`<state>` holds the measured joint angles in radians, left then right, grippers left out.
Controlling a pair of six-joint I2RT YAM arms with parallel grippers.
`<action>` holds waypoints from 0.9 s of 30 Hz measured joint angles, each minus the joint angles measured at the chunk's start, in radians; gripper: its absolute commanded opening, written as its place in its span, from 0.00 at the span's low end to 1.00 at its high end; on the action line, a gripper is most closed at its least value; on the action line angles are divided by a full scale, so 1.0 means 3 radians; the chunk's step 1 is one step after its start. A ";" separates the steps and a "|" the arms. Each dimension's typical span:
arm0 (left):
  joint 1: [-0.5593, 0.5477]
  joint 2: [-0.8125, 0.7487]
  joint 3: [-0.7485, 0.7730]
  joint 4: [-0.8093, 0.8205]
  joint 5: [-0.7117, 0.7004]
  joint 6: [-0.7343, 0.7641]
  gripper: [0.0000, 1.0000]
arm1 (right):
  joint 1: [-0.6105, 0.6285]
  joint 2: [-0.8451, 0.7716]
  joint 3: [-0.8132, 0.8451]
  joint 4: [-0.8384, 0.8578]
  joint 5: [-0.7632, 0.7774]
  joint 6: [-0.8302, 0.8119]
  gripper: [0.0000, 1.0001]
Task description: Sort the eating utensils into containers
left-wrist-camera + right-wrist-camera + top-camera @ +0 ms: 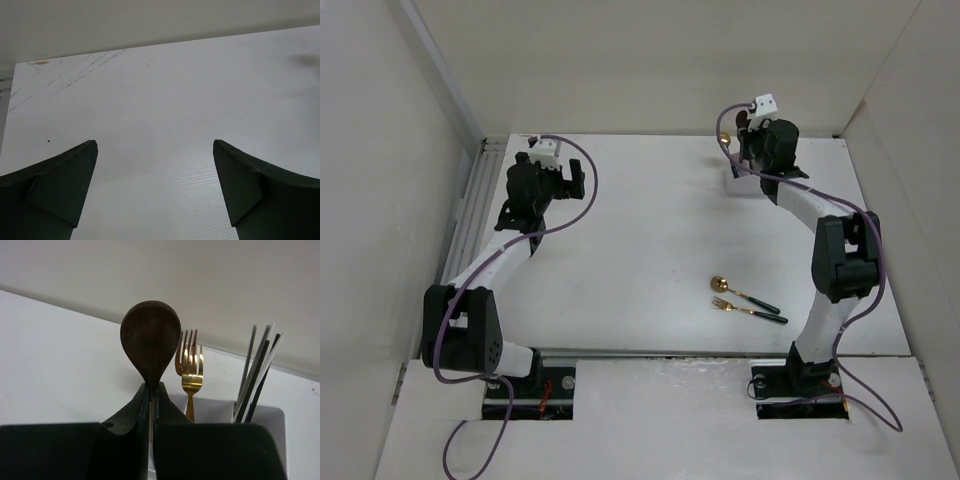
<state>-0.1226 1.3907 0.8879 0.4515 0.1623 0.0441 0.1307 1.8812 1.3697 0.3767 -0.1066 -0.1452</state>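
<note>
The top external camera looks down from above and behind the arm bases, taking in the whole table (640, 230) and its walls. The left wrist camera stares at bare table close below, between the wide-apart fingers of the left gripper (154, 142). The right wrist camera sits tight behind the right gripper (151, 386) and the brown spoon (150, 340) pinched in it. It faces the white holder (275, 420) at the far wall, a corner the overhead view shares.

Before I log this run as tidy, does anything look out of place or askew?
A gold spoon and a gold fork, both dark-handled, lie loose on the table, far from the white holder. Nothing looks spilled or damaged.
</note>
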 measured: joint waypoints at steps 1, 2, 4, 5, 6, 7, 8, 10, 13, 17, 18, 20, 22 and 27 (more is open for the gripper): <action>0.0000 0.0006 0.0001 0.0000 -0.0001 -0.0001 1.00 | 0.0000 0.0009 0.0032 -0.0052 0.0043 -0.0001 0.00; 0.0000 0.0011 0.0003 -0.0003 -0.0004 -0.0001 1.00 | 0.0000 0.0024 0.0070 -0.0109 0.0084 -0.0003 0.00; 0.0000 0.0011 0.0004 -0.0005 -0.0005 -0.0001 1.00 | 0.0000 0.0069 0.0140 -0.0196 0.0140 -0.0005 0.01; 0.0000 0.0011 0.0009 -0.0006 -0.0005 -0.0001 1.00 | 0.0000 0.0089 0.0155 -0.0233 0.0163 -0.0010 0.03; 0.0001 0.0011 0.0010 -0.0005 -0.0006 -0.0001 1.00 | 0.0000 0.0107 0.0161 -0.0277 0.0179 -0.0017 0.05; 0.0000 0.0011 0.0010 -0.0005 -0.0006 -0.0001 1.00 | 0.0000 0.0120 0.0161 -0.0320 0.0196 -0.0027 0.06; 0.0000 0.0011 0.0010 -0.0005 -0.0006 0.0000 1.00 | 0.0000 0.0128 0.0161 -0.0369 0.0207 -0.0029 0.08; 0.0000 0.0011 0.0011 -0.0008 -0.0005 -0.0001 1.00 | 0.0000 0.0128 0.0156 -0.0449 0.0224 -0.0039 0.09; 0.0000 0.0011 0.0011 -0.0008 -0.0001 -0.0001 1.00 | 0.0000 0.0128 0.0156 -0.0486 0.0242 -0.0046 0.32; 0.0000 0.0011 0.0013 -0.0011 0.0008 -0.0001 1.00 | 0.0000 0.0128 0.0156 -0.0534 0.0248 -0.0056 0.49; 0.0001 0.0011 0.0013 -0.0014 0.0014 -0.0001 1.00 | 0.0000 0.0127 0.0156 -0.0554 0.0248 -0.0056 0.53; 0.0000 0.0011 0.0013 -0.0022 0.0024 -0.0005 1.00 | 0.0000 0.0114 0.0154 -0.0573 0.0249 -0.0062 0.54; 0.0001 0.0011 0.0013 -0.0025 0.0045 -0.0023 1.00 | 0.0000 0.0039 0.0116 -0.0627 0.0239 -0.0076 0.57; 0.0001 -0.0056 0.0013 -0.0076 0.0085 -0.0065 1.00 | 0.0006 -0.0621 -0.0165 -0.1062 -0.0170 -0.0553 0.61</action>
<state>-0.1223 1.3739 0.8917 0.4286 0.1879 0.0246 0.1326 1.6951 1.3201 0.0582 -0.1577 -0.3111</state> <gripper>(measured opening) 0.997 0.593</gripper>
